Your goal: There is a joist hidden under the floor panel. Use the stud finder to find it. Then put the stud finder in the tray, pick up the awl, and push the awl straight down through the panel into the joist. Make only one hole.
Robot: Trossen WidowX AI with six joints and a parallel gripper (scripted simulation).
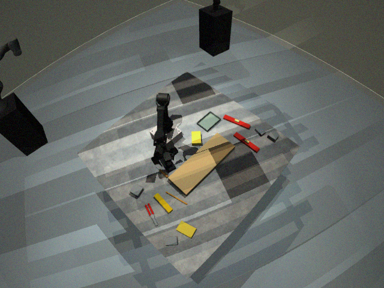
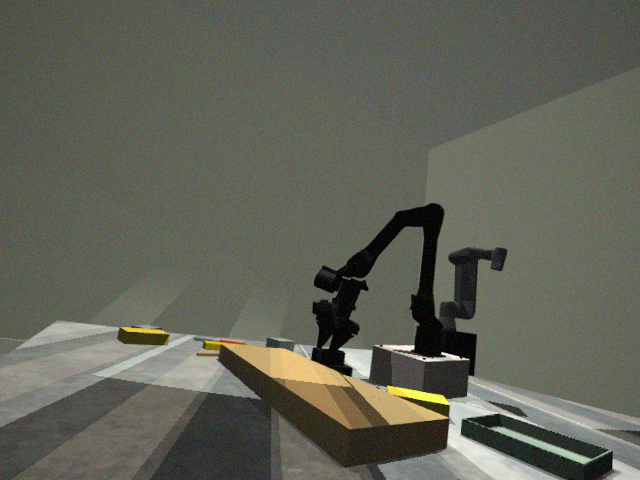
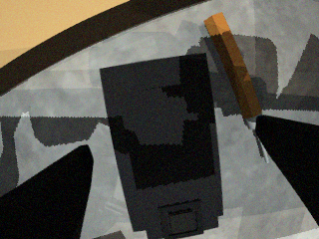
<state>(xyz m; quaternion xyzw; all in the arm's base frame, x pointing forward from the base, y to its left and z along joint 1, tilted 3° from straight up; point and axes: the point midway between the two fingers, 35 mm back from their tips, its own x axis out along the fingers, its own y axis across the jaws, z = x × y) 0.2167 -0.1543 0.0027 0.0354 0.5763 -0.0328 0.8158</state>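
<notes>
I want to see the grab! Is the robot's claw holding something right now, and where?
Nothing yet. The gripper is open, hovering above the dark stud finder lying on the floor.

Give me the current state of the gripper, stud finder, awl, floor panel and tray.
gripper: open, empty, hanging over the stud finder
stud finder: flat on the floor beside the panel, not gripped
awl: lying on the floor next to the stud finder
floor panel: flat, no hole visible
tray: nothing seen inside

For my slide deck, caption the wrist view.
Open gripper poised above the dark stud finder, awl beside it, panel beyond.
</notes>
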